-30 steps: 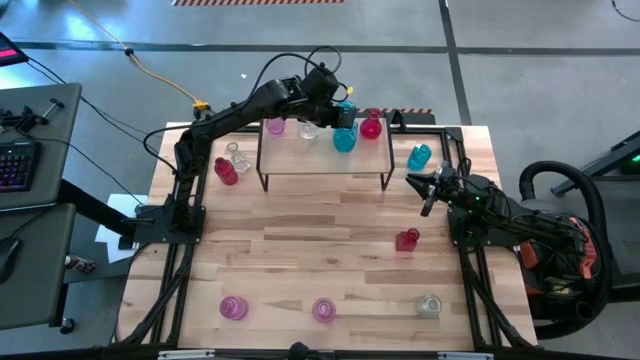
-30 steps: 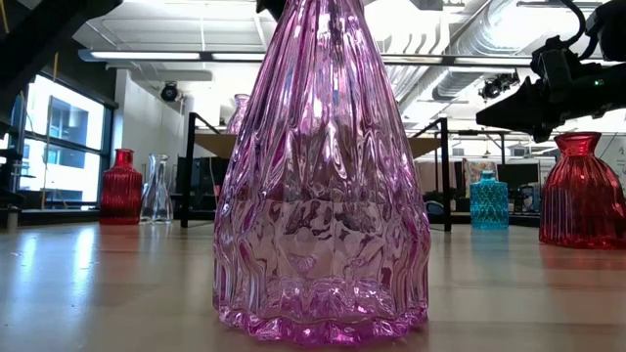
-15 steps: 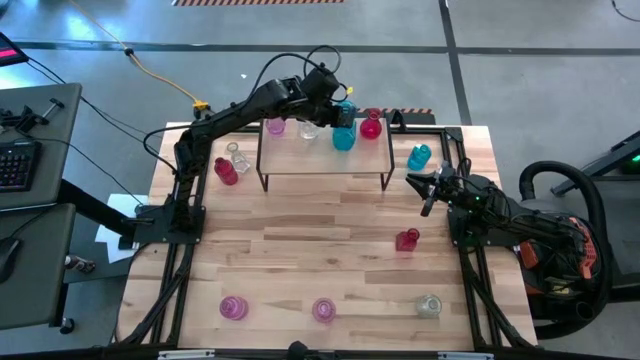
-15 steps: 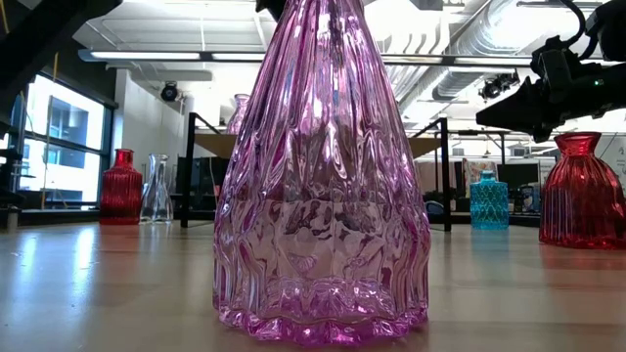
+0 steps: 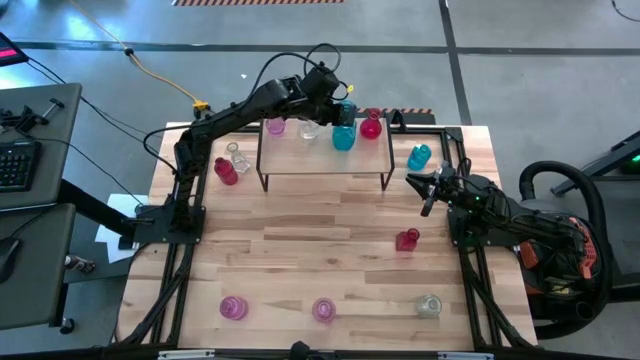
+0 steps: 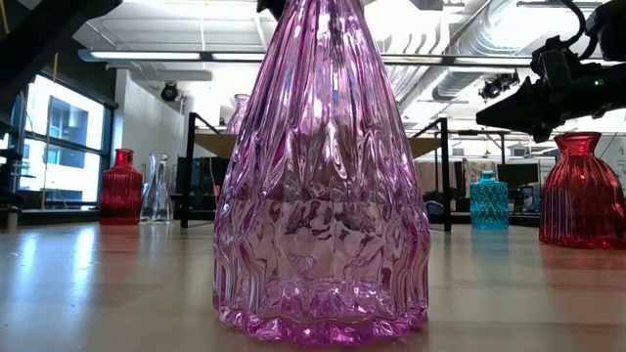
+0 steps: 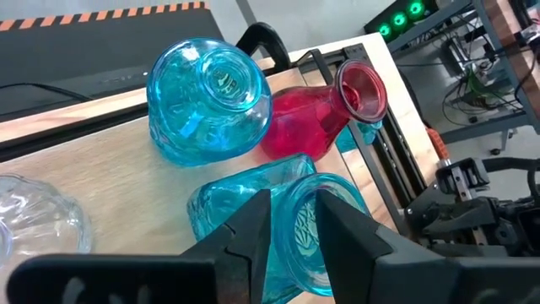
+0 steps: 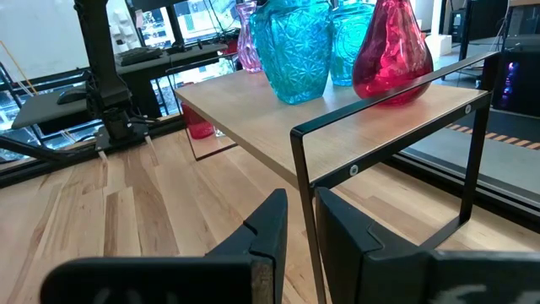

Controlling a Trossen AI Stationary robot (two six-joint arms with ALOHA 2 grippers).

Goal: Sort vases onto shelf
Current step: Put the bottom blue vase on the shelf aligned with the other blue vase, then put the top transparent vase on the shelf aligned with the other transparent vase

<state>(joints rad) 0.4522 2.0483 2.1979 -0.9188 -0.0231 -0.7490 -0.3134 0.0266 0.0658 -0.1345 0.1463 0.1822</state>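
While nothing has budged over the last second, the left gripper (image 5: 338,103) hovers above the shelf (image 5: 325,156), fingers narrow over a teal vase (image 7: 278,224). Right gripper (image 5: 418,183) waits narrow beside the shelf; seven vases are unsorted on the surface (image 5: 300,250).

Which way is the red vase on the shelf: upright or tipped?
Upright: the red vase stands on its base on the shelf, neck up.
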